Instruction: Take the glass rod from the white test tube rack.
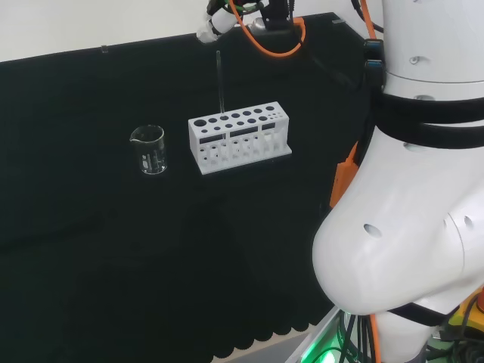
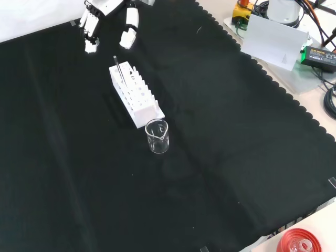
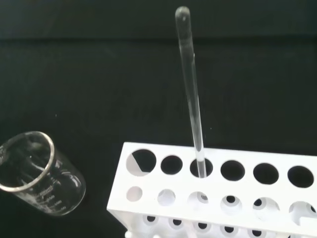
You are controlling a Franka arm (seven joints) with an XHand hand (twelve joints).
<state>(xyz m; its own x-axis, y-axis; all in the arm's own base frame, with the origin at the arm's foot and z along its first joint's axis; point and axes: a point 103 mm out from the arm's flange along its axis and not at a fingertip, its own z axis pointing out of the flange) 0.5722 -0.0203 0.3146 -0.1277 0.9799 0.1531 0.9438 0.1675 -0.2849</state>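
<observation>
Head view: white test tube rack [image 1: 239,140] stood mid-worktop on black cloth [image 1: 91,249]; glass rod [image 1: 219,82] upright in back-row hole near rack's left end; beaker [image 1: 149,150] left of rack, apart; hand [image 1: 215,23] above rod's top, clear of it.

Front view: hand [image 2: 107,18] beyond rack's far end, fingers [image 2: 128,34] relaxed, grasping nothing; beaker just beside near end.

Wrist view: rod stood in third hole, untouched.
</observation>
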